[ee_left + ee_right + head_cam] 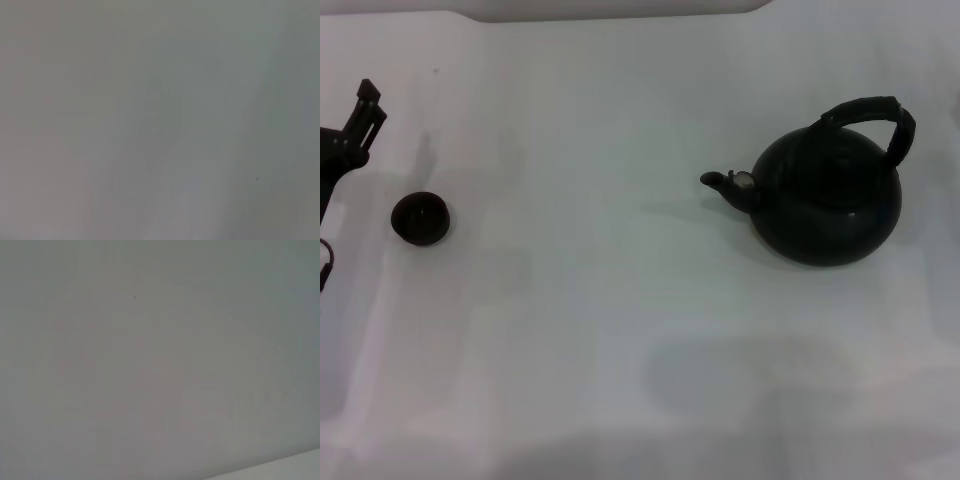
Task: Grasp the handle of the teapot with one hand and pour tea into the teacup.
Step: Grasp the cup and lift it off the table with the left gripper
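Nothing of the task looks done yet. The large round glossy black teapot (828, 200) stands upright on the pale white table (620, 330), toward the robot's right, its short black-tipped spout (725, 182) aimed at the tiny round dark brown teacup (420, 218), which sits well apart on the left. The thick black arched handle (875, 118) is untouched. The left gripper (360, 125) hangs near the cup, holding nothing; its opening cannot be told. The right gripper is out of view. Grasping, carrying and pouring all remain.
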